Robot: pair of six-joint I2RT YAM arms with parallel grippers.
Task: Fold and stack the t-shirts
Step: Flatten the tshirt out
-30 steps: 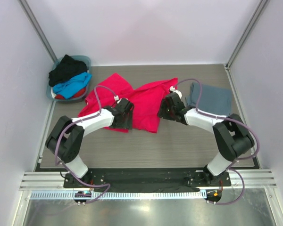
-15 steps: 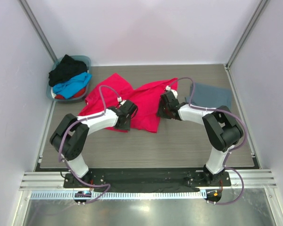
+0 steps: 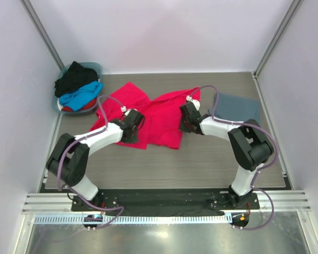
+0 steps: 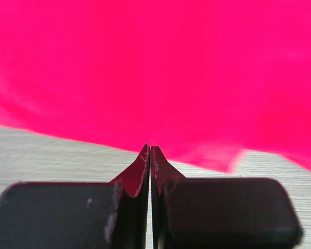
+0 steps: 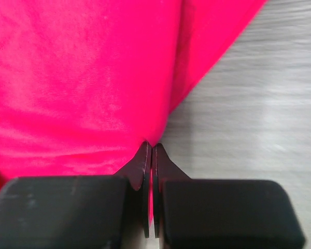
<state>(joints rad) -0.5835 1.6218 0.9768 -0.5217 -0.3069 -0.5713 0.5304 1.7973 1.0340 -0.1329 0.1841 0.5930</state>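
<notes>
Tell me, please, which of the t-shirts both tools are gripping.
The bright red-pink t-shirt spread out centrally; the grey-blue t-shirt lies apart at the right, the rest are heaped in the basket.

Bright red-pink cloth t-shirt (image 3: pixel 160 117), plain. Slate grey-blue cloth shirt (image 3: pixel 238 110), plain. Teal round plastic basket (image 3: pixel 95 66): black cloth shirt (image 3: pixel 74 78), bright blue cloth shirt (image 3: pixel 82 95), red cloth shirt (image 3: pixel 77 109). Grey-brown wood-grain tabletop (image 3: pixel 164 164).
</notes>
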